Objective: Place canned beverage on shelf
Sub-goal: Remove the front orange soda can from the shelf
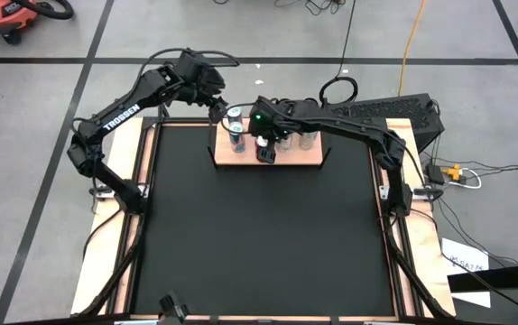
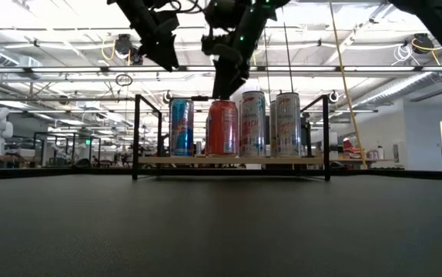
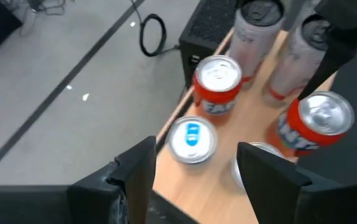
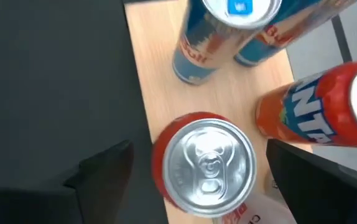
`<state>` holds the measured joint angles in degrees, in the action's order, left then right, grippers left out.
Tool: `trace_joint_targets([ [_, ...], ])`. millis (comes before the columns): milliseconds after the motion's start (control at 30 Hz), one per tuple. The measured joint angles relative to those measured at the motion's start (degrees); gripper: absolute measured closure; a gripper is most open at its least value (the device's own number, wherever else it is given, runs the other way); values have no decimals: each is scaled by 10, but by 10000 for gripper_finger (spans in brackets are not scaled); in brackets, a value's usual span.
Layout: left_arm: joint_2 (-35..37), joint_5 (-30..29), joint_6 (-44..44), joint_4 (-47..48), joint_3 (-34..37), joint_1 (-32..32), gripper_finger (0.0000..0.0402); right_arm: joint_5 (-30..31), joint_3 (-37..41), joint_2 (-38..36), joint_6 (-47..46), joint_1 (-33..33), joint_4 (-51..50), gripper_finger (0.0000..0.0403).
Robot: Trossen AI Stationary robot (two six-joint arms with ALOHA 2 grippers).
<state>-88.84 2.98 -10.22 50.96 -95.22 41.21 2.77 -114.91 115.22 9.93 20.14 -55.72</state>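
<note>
The shelf (image 1: 309,161), a small light-wood board with black side brackets, stands at the far middle of the black mat and carries several cans. A red-orange can (image 4: 206,165) stands upright on the board near its front edge and also shows in the low view (image 2: 222,128). My right gripper (image 4: 198,148) is open just above this can, one finger on either side of its top, touching nothing. My left gripper (image 1: 216,108) is open and empty, high over the shelf's far left end, above a blue can (image 3: 192,140).
On the shelf there are also a second orange can (image 4: 328,118), blue cans (image 2: 181,127) and tall white cans (image 2: 252,123) close together. Black brackets (image 2: 135,137) rise at both ends. The black mat (image 1: 259,235) lies bare in front of the shelf.
</note>
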Motion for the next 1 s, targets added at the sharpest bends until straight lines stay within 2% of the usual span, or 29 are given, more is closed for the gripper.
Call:
trace_joint_targets([
  [400,1,0,-37,10,0,37,175,0,0,29,22,17,3,50],
  [733,0,0,-53,4,0,46,175,-41,-2,33,48,21,-17,121],
  [1000,0,0,-53,4,0,46,175,-48,-2,33,81,20,-24,127],
])
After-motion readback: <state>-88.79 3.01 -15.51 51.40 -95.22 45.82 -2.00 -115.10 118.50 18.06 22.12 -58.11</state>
